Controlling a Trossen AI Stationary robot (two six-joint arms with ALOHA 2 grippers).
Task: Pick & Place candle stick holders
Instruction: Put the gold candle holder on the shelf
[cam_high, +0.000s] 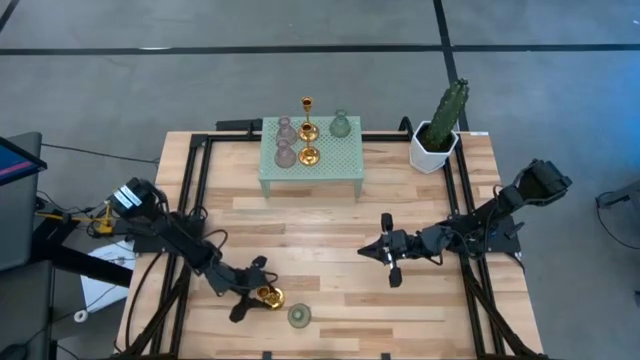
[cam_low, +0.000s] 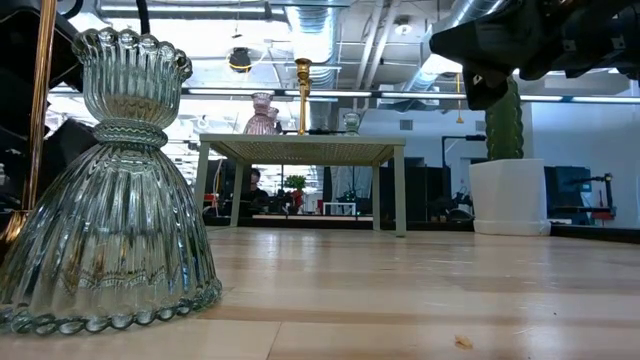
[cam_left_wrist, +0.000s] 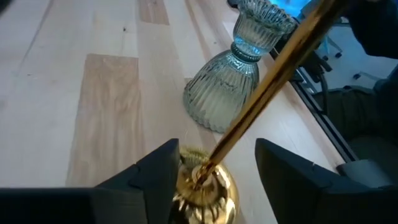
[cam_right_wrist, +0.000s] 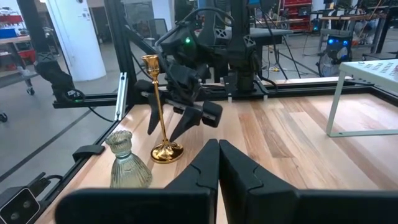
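The green glass holder (cam_low: 110, 190), nearest the low camera, stands just beside the gold candlestick (cam_right_wrist: 160, 115), which is set upright on the table (cam_high: 330, 240) near its front edge, well apart from the mint stand (cam_high: 310, 155). The left gripper (cam_left_wrist: 214, 171) is spread open astride the gold base without gripping it and should close on the thin stem to grip the candlestick; the right gripper (cam_right_wrist: 217, 163) waits shut and empty beyond the green glass holder. The gold base is cut off in the left wrist view, so contact with the fingers cannot be judged.

No readable text, label, brand, number or sign shows in any view.
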